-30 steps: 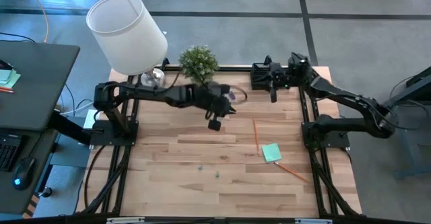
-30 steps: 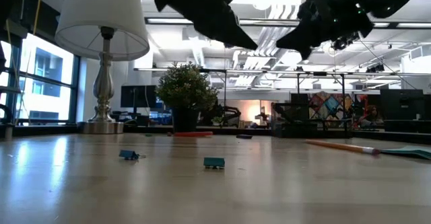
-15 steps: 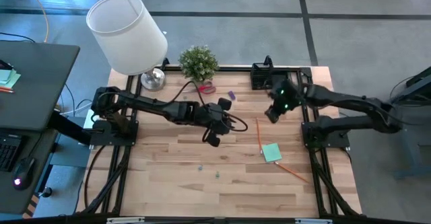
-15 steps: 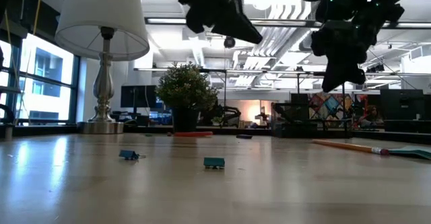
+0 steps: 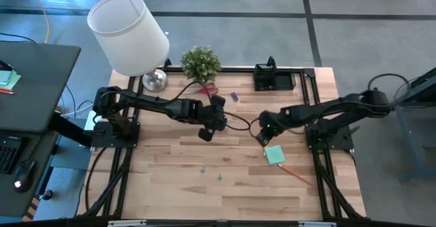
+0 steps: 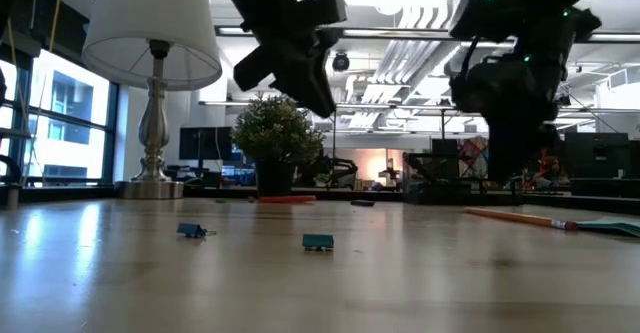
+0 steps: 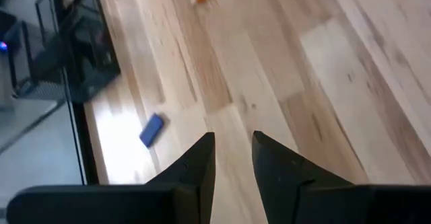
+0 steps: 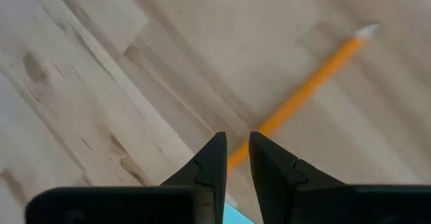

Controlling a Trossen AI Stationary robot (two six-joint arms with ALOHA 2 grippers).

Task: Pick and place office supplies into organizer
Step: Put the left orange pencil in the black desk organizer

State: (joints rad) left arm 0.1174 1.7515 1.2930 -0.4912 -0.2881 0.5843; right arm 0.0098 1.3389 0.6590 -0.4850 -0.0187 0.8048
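Worktop [image 5: 170, 186] first: the supplies are scattered over both halves, and the organizer [image 5: 274, 79] is a small black compartmented tray at the far edge on my right side.

My right gripper [image 8: 232, 138] hangs low over the orange pencil [image 8: 303, 93]. Its jaws are parted only a crack and hold nothing. My left gripper [image 7: 232, 138] is mid-worktop, also parted a crack and empty, and it is moving.

Step in hand, as I read it, is to grab that pencil with the right.
- The gap looks too narrow, so I should widen it before dropping.
- Turn the wrist so the jaws cross the shaft rather than run along it.
- Pinch near the middle so it doesn't tip.
- Come straight down, because a thin round shaft rolls if nudged from the side.
- Keep clear of the sticky-note pad [image 5: 274, 154], which sits just beside the pencil.

Pencil look:
- It is long, thin and bright orange with a pale end.
- It lies flat on the wood, pointing roughly toward the organizer but well apart from it.

Pad look: square, mint green, flat.

A second pencil [image 5: 296, 174] lies past the pad toward the near edge.

A small purple piece [image 5: 234, 97] lies near the plant [image 5: 201, 63], and I can see it ahead of my left wrist.
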